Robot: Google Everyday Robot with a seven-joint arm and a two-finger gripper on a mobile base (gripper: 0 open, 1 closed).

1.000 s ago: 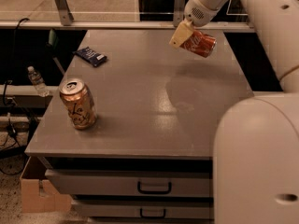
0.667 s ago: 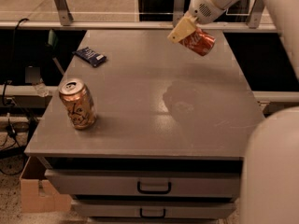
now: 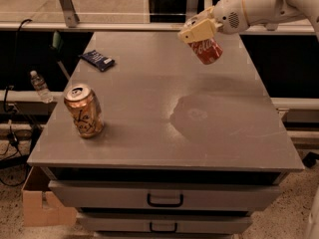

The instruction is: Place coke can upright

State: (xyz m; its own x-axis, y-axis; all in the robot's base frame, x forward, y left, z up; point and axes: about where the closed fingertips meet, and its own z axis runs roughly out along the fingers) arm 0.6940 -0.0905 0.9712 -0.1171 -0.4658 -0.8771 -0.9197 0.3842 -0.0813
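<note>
Camera view — end effector [image 3: 199, 33] over table [image 3: 149, 113], clamped on coke can [image 3: 208, 52] — less tilted now

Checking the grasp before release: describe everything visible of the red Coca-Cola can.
The red aluminium Coca-Cola can shows white script on its side. It hangs tilted, its lower end pointing down and to the right, in the air above the far right of the grey table top, not touching it. The robot's cream hand is clamped on its upper end, hiding the top.
</note>
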